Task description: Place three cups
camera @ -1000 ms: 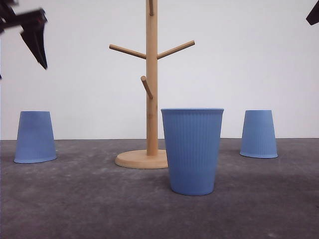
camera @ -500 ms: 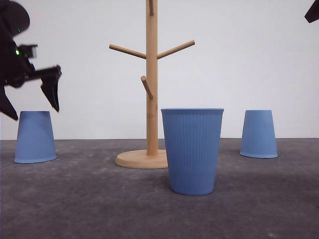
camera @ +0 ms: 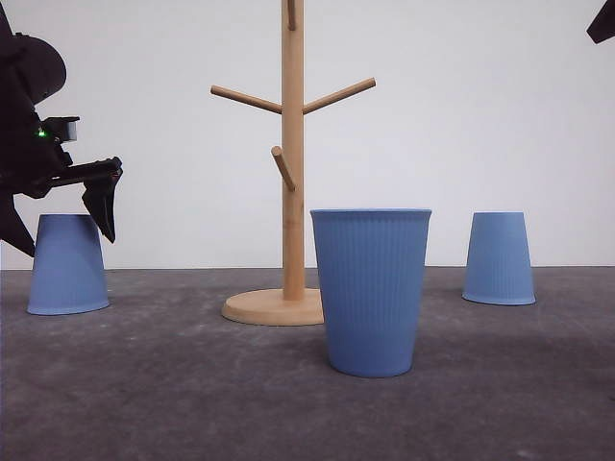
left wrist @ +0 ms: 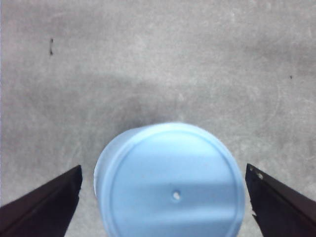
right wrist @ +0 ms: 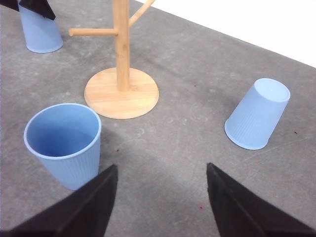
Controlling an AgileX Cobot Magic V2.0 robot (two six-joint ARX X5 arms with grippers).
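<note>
From the front, my left gripper (camera: pixel 58 226) hangs over the left cup (camera: pixel 67 264), fingers spread wide and straddling its upturned base, one fingertip beside its upper edge; I cannot tell whether it touches the wall. That cup stands upside down on the grey table (camera: pixel 192 403), well apart from the wooden rack (camera: pixel 292 163). The middle cup (camera: pixel 371 291) stands upright, mouth up, in front of the rack's round base, and the right cup (camera: pixel 499 258) stands upside down farther back on the right. A dark corner of my right arm (camera: pixel 603 24) shows high up at the edge, far from any cup. None of the rack's pegs carries a cup, so I judge the task barely begun: if the pegs are the goal, all three remain to be placed. From my left wrist, I look straight down on the left cup's flat base (left wrist: pixel 170 185), sitting between my two fingers (left wrist: pixel 42 207) with a small gap on the left and almost none on the right; I hold nothing yet. From my right wrist, the fingers (right wrist: pixel 74 210) are apart and empty above the table, with the middle cup (right wrist: pixel 64 143) just ahead of them, the rack's base (right wrist: pixel 121 94) behind it, and the right cup (right wrist: pixel 256 114) off to one side.
</note>
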